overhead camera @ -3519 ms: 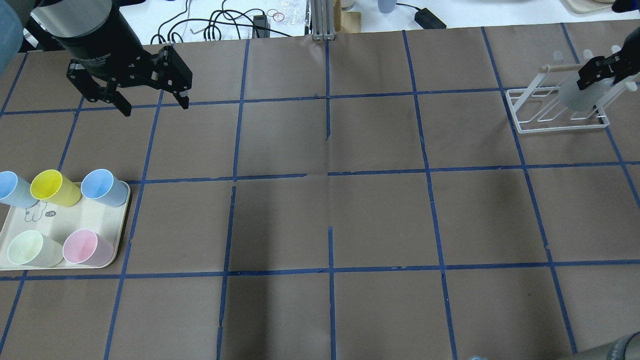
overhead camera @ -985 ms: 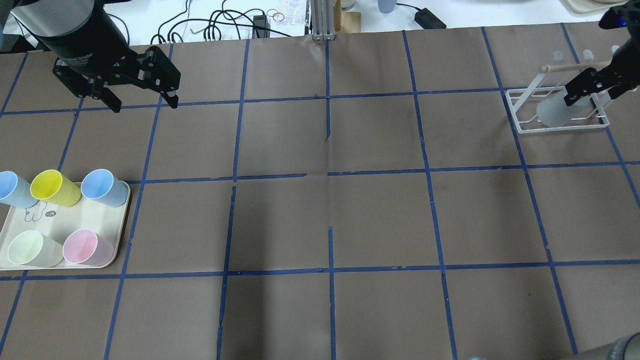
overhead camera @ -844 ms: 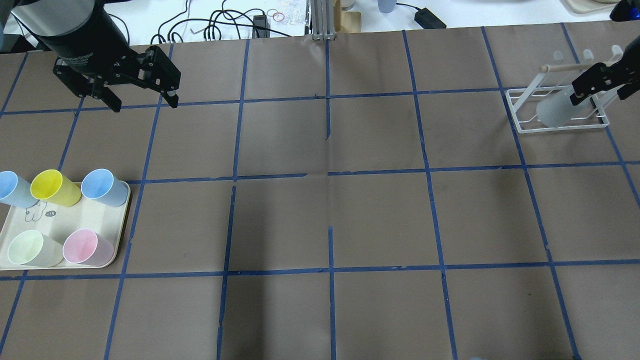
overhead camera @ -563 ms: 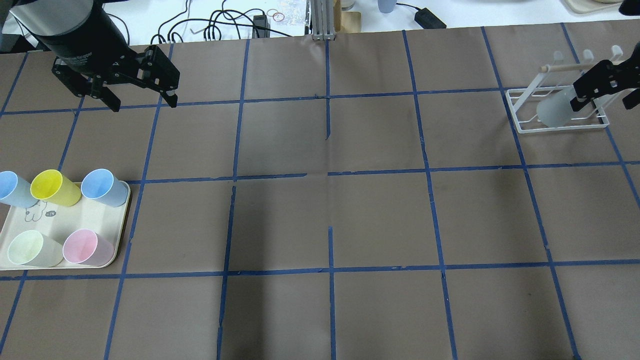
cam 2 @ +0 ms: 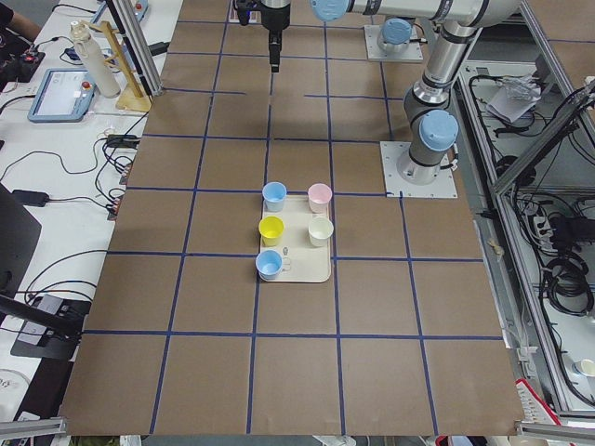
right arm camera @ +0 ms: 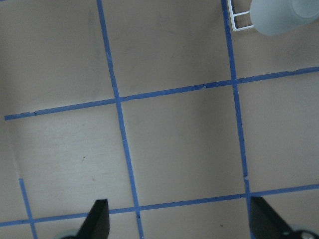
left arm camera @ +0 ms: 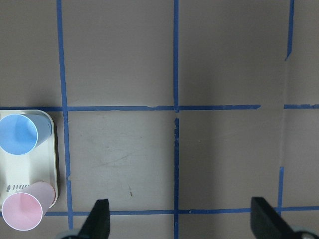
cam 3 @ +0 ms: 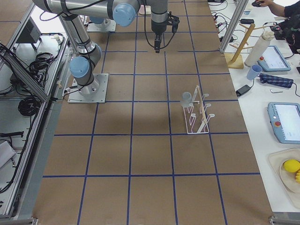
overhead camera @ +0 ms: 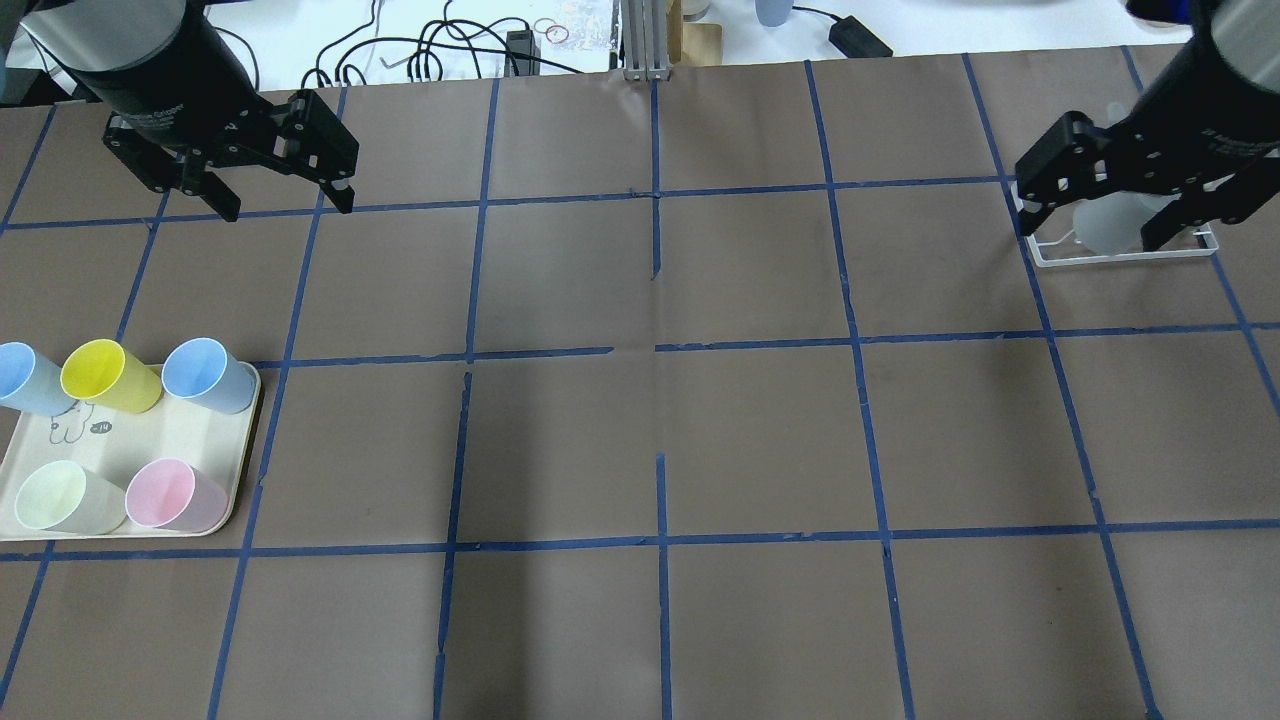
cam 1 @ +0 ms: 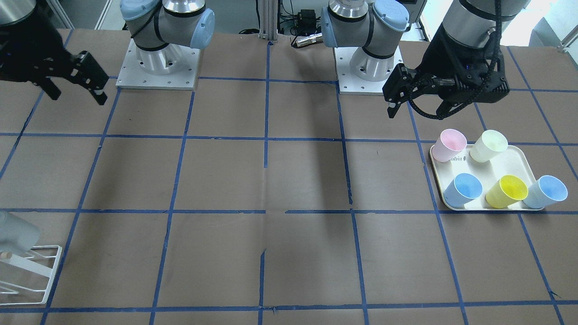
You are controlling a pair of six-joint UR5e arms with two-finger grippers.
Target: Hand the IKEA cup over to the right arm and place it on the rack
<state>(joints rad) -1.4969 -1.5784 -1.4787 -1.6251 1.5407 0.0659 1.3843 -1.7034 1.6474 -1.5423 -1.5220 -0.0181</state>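
Note:
The pale grey IKEA cup (overhead camera: 1103,226) rests tilted on the white wire rack (overhead camera: 1120,257) at the far right of the table. It also shows in the front view (cam 1: 16,231), the right side view (cam 3: 186,98) and the top right corner of the right wrist view (right arm camera: 281,16). My right gripper (overhead camera: 1090,232) is open and empty. It hangs high above the table, apart from the cup, and also shows in the front view (cam 1: 77,97). My left gripper (overhead camera: 288,207) is open and empty, high over the far left of the table (cam 1: 415,113).
A cream tray (overhead camera: 180,440) at the near left holds two light blue cups (overhead camera: 205,373), a yellow cup (overhead camera: 105,375), a pale green cup (overhead camera: 60,497) and a pink cup (overhead camera: 170,494). Blue tape lines grid the brown table. Cables and clutter lie beyond the far edge.
My right gripper lowered the grey cup onto the rack, opened, let go and rose away from it. The left gripper shifted slightly left, then stayed still.

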